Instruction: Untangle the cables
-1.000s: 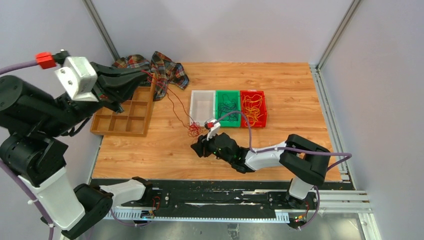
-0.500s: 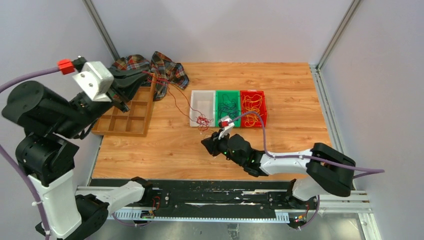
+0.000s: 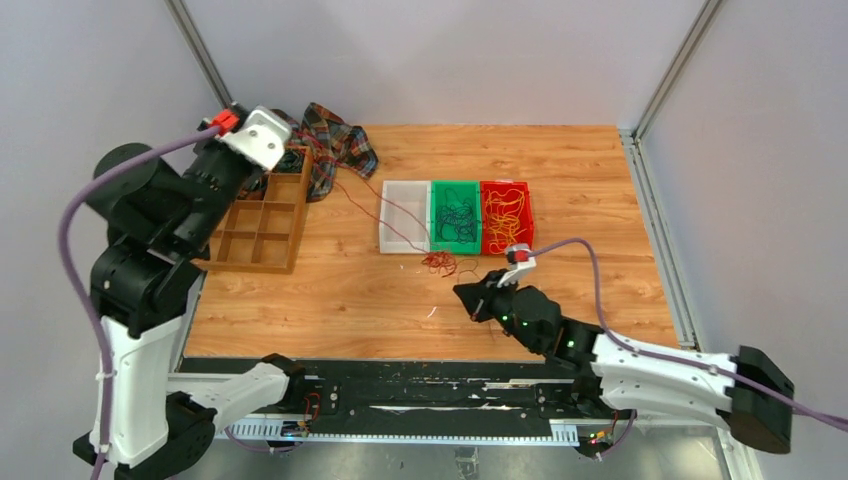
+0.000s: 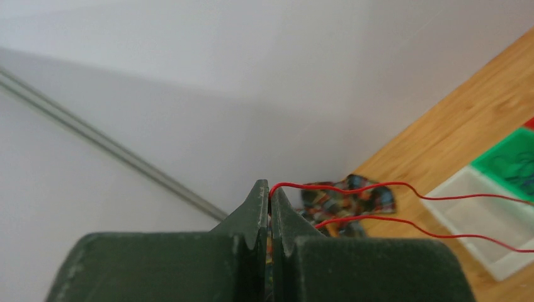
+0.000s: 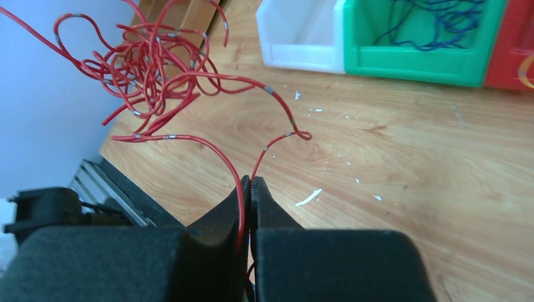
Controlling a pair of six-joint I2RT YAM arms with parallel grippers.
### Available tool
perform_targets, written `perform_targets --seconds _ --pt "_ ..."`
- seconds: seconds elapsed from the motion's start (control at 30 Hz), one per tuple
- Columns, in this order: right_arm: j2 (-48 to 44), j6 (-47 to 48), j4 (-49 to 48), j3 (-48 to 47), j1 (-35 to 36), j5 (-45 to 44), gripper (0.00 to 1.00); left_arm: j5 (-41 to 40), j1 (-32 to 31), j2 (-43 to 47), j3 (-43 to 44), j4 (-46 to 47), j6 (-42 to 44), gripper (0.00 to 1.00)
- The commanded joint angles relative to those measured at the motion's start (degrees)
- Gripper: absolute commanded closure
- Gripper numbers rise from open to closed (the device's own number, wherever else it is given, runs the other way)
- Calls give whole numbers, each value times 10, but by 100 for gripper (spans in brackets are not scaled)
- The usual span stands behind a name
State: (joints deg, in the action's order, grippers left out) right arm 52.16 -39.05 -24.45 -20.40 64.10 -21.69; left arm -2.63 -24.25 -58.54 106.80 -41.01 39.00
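A tangle of thin red cable hangs above the wooden table in front of the bins; in the right wrist view this red knot hangs at upper left. Two red strands run from it up to my left gripper, raised over the far left corner. In the left wrist view the left gripper is shut on the red cable. My right gripper sits low, near and right of the knot. Seen from its wrist, the right gripper is shut on red strands.
Three bins stand in a row at mid-table: white, green holding dark cables, red holding yellow-orange cables. A wooden compartment tray and a plaid cloth lie at the far left. Walls close in left and behind.
The right gripper closed on red strands and drew back to the right, dragging the knot rightward. The left arm swung toward the far left corner, keeping its strands.
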Motion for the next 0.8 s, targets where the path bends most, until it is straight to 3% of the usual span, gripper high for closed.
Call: perform_targets --seconds 0.0,0.2,0.27,0.37,0.47,0.6,0.77 --pt "-133 -86 221 16 -5 -107 99 -132 6 -11 -33 108 140 99" --pt "-254 -154 386 36 -6 -155 99 -123 107 -66 23 153 107 99" --pt "-252 -145 382 41 -6 -135 99 -109 117 -73 32 146 85 99" --pt "-214 -79 317 35 -6 -94 98 -8 118 -53 13 91 28 99" --pt "-150 10 258 3 -6 -53 80 128 118 -25 -24 29 -42 99" --pt "-70 78 219 -60 -6 17 55 247 118 0 -56 8 -132 100" --pt "5 124 135 -111 -6 102 41 348 118 19 -83 0 -217 99"
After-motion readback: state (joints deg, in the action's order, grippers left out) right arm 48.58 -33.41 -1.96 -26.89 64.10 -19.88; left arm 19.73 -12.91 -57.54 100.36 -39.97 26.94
